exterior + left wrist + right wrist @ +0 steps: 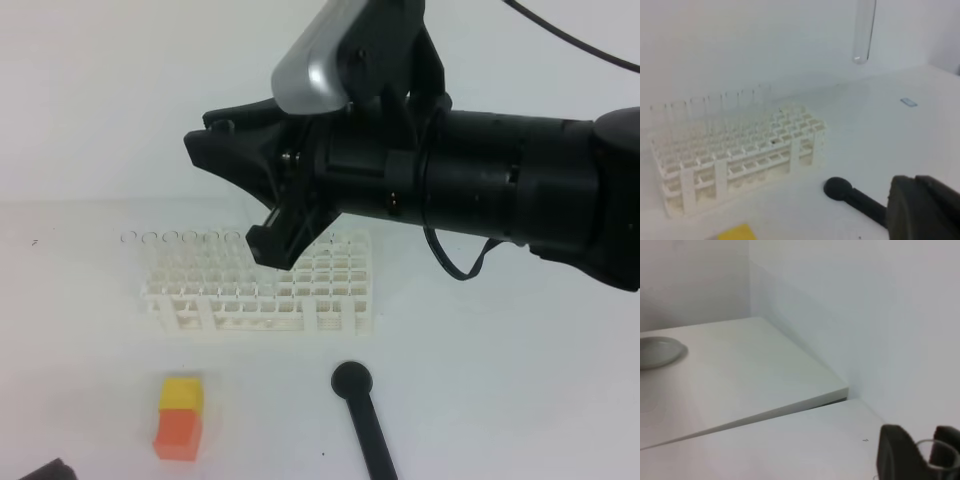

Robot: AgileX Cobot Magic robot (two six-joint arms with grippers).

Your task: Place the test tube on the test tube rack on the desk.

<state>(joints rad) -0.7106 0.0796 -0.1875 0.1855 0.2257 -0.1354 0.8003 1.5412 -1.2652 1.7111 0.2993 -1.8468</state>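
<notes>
Standing left on the desk [520, 380], the test tube rack [262, 290] has clear tubes in its front row. The test tube [863, 35] hangs upright in the air nearby, pinched at its rim by the partly closed right gripper [921, 452]. It looks light, stiff, slick and breakable, so a gentle hold near the rim suits it. The left gripper [922, 207] is fully closed in the air, away from the black rod [840, 189], which lies loose on the desk.

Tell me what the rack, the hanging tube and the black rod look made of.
Test tube rack: looks like white moulded plastic, matte, with a crisp square grid. Test tube: clear glass or maybe clear plastic; see-through with a bright glint at its rounded bottom. Black rod: dull black, probably rubber or plastic; no shine.
</notes>
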